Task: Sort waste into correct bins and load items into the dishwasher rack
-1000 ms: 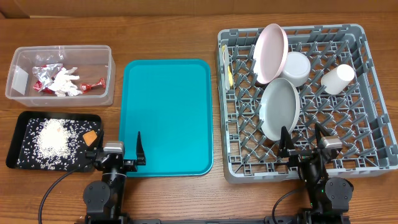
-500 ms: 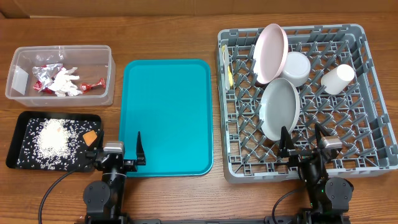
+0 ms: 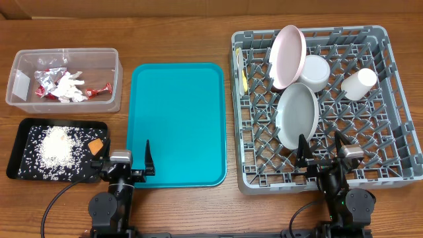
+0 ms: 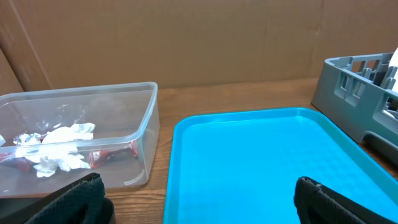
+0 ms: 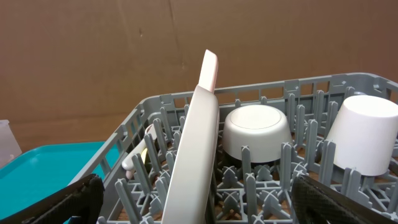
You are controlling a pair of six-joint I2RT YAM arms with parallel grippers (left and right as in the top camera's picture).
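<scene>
left gripper [image 3: 124, 162], lower left: fingers wide apart, empty, at teal tray [image 3: 177, 119] edge. right gripper [image 3: 322, 153], lower right: fingers wide apart, empty, over dishwasher rack [image 3: 330, 34] near rim.

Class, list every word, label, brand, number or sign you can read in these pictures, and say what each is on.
None can be read.
Foil wrappers in the clear tub: any print is too small and blurred to read.
Teal tray, black tray, dishwasher rack: no markings visible.
</scene>
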